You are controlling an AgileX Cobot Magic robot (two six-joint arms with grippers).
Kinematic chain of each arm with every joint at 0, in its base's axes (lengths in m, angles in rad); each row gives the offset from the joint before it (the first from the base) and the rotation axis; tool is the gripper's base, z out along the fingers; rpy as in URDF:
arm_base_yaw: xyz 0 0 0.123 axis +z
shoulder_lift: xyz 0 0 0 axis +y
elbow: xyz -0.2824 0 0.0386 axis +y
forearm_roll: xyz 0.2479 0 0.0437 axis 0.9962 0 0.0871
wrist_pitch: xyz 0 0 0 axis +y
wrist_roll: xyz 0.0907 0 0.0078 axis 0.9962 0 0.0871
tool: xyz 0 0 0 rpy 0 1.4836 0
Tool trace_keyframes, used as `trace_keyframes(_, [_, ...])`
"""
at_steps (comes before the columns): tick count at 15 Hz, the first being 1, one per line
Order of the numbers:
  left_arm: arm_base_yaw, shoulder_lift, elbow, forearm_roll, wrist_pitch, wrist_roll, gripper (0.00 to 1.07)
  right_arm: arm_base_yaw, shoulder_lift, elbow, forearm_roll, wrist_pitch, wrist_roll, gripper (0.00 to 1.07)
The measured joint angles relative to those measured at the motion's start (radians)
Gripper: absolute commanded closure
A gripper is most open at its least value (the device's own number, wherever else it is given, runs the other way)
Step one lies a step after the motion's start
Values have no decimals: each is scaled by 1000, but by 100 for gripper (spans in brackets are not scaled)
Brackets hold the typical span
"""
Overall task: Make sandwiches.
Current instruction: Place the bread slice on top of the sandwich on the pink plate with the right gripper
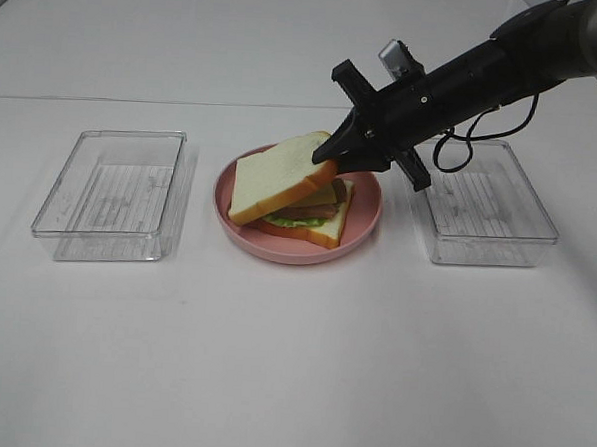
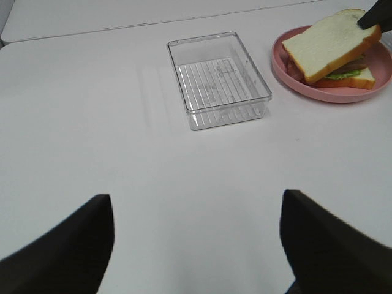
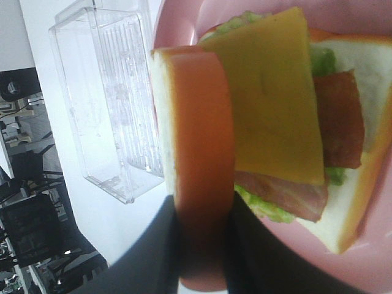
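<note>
Bread was the thing in play: the right tool (image 1: 327, 153) had its jaws pinched on the crust edge of the top slice (image 1: 277, 175), holding that edge up so the slice sloped down toward about eight o'clock, its low corner near the front-left of the pink plate (image 1: 364, 219). Under it the rest of the sandwich (image 1: 314, 220) lay flat on the plate at the middle of the table (image 1: 291, 363), with cheese, bacon and lettuce showing on the bottom slice. From the tool, that stack sat just below and slightly toward seven o'clock, so I judged the slice needed lowering and squaring over the filling rather than carrying anywhere. The right arm reached in from two o'clock and was plainly the nearer one. The left tool (image 2: 196, 245) hung well back with its jaws spread wide, gripping nothing; the left tray (image 1: 115, 194) sat at nine o'clock of the plate, the right tray (image 1: 490, 209) at three o'clock.
</note>
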Motion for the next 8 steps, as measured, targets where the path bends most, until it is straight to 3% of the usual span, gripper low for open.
trace_keyframes(3, [0,0,0,0,0,0,34,0,0,0,-13,-1,2,64])
trace_keyframes(4, [0,0,0,0,0,0,34,0,0,0,-23,-1,2,43])
trace_keyframes(5, [0,0,0,0,0,0,34,0,0,0,-27,-1,2,33])
trace_keyframes(8, [0,0,0,0,0,0,34,0,-11,0,-72,-1,1,30])
